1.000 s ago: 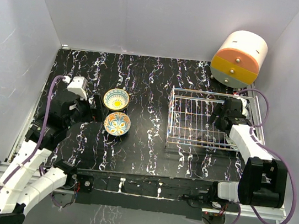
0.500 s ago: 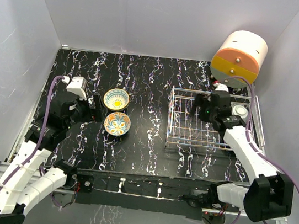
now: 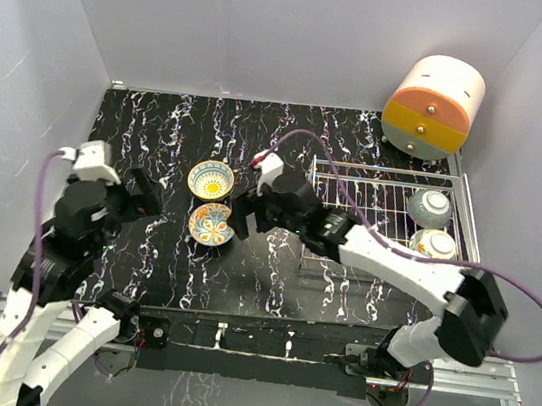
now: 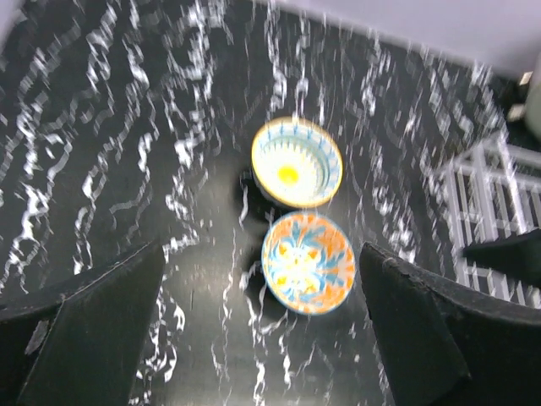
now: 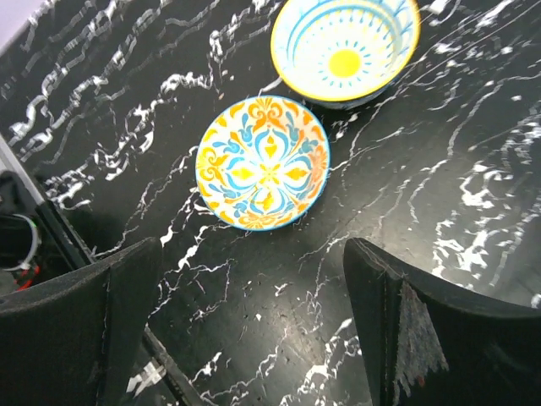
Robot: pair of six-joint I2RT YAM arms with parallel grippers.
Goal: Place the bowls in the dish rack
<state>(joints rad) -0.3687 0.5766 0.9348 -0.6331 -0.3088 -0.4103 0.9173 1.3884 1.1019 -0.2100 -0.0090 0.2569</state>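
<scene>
Two bowls sit on the black marbled table: a yellow-centred bowl (image 3: 211, 179) (image 4: 297, 162) (image 5: 345, 46) and, just in front of it, an orange-blue floral bowl (image 3: 212, 224) (image 4: 308, 263) (image 5: 262, 162). The silver wire dish rack (image 3: 355, 215) (image 4: 499, 211) holds a speckled grey bowl (image 3: 430, 207) and a pale bowl (image 3: 434, 245) at its right end. My right gripper (image 3: 242, 215) (image 5: 254, 338) is open and empty, just right of the floral bowl and above the table. My left gripper (image 3: 146, 196) (image 4: 262, 338) is open and empty, left of both bowls.
A round cream-orange-yellow drawer unit (image 3: 433, 105) stands behind the rack at the back right. Grey walls close in the table on three sides. My right arm (image 3: 384, 259) stretches across the rack's front left corner.
My right arm has swung left from the rack to beside the floral bowl, uncovering two bowls in the rack. My left arm has drawn back to the left.
</scene>
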